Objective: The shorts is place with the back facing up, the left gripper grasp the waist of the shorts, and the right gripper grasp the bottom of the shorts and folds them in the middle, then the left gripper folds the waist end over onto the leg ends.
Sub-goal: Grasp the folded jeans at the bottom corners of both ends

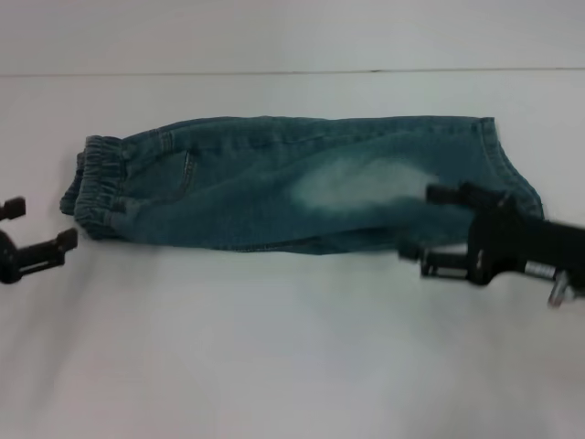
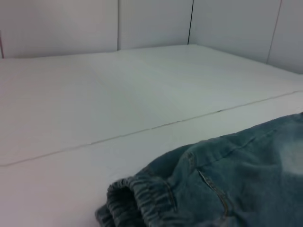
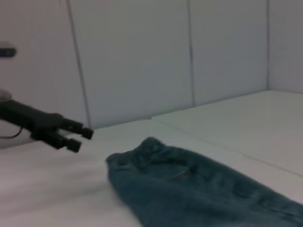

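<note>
The shorts (image 1: 274, 183) lie folded lengthwise into one long blue-green denim strip across the white table (image 1: 274, 347). Their ruffled elastic waist (image 1: 96, 183) points left and the stitched leg hems (image 1: 498, 155) point right. My left gripper (image 1: 41, 224) stands open just left of the waist, apart from the cloth. My right gripper (image 1: 430, 229) is open over the near edge of the leg end, one finger above the denim and one above the table. The left wrist view shows the waist (image 2: 137, 198) close by. The right wrist view shows the shorts (image 3: 189, 189) with the left gripper (image 3: 81, 140) beyond them.
A thin seam (image 1: 292, 72) runs across the table's far side. White wall panels (image 3: 142, 56) stand behind the table. Bare tabletop spreads in front of the shorts toward me.
</note>
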